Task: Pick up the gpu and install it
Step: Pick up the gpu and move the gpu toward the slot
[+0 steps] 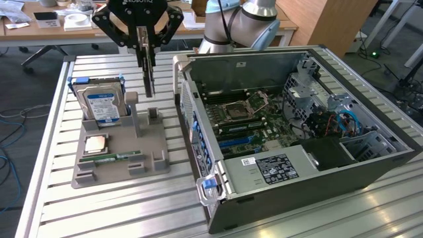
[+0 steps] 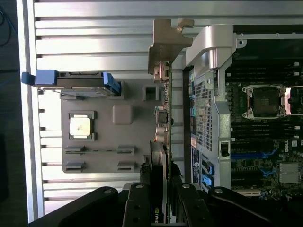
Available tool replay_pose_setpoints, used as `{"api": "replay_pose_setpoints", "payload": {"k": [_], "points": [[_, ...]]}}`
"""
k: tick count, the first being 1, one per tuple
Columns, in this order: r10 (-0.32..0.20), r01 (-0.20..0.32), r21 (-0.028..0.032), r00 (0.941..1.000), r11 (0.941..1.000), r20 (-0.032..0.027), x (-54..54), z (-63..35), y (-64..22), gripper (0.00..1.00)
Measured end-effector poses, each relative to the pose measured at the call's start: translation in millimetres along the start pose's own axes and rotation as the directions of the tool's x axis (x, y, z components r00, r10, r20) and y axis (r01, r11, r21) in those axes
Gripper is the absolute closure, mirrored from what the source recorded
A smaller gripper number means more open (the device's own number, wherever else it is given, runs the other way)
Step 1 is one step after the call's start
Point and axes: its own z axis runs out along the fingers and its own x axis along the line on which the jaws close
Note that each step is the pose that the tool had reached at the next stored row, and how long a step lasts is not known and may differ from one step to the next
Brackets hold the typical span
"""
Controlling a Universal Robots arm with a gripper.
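The gripper [image 1: 146, 47] pinches the gpu [image 1: 148, 79] by its upper edge, holding it upright and edge-on in the air just outside the open computer case [image 1: 317, 181], beside its port-lined wall; pickup appears done, while seating it inside the case remains.

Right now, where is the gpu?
In the exterior view's upper left, the gpu hangs edge-on from the gripper, between the hard drive and the open case.

Ribbed aluminium table [image 1: 112, 213] gleaming smooth, grey plastic holder [image 1: 119, 171] looking matt, hard drive [image 1: 99, 101] showing silver metal and a glossy blue label, gpu [image 1: 149, 84] looking dark and matt, gripper [image 1: 146, 62] showing matt black, sheet-metal case [image 1: 343, 181] looking dull grey
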Motion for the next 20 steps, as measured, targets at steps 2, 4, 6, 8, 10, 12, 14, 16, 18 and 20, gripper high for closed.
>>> {"api": "replay_pose_setpoints", "payload": {"k": [2,4,6,8,10,12,14,16,18,20], "points": [[0.0,0.0,0.0,1.0,1.0,-0.0001,-0.3,-0.1,0.0,0.74],[0.0,0.0,-0.0002,1.0,1.0,-0.0001,-1.3,0.0,0.0,0.74],[0.0,0.0,-0.0003,1.0,1.0,-0.0001,-3.1,0.1,0.1,0.74],[0.0,0.0,-0.0003,1.0,1.0,-0.0001,-5.5,0.1,0.3,0.74],[0.0,0.0,-0.0004,1.0,1.0,-0.0001,-8.3,0.2,0.4,0.74],[0.0,0.0,-0.0004,1.0,1.0,0.0,-10.9,0.3,0.5,0.74],[0.0,0.0,-0.0005,1.0,1.0,0.0,-14.3,0.4,0.7,0.74],[0.0,0.0,-0.0005,1.0,1.0,-0.0001,-18.7,0.5,0.9,0.74],[0.0,0.0,-0.0007,1.0,1.0,-0.0001,-23.7,0.6,1.1,0.74],[0.0,0.0,-0.0008,1.0,1.0,-0.0001,-29.1,0.8,1.4,0.74]]}}
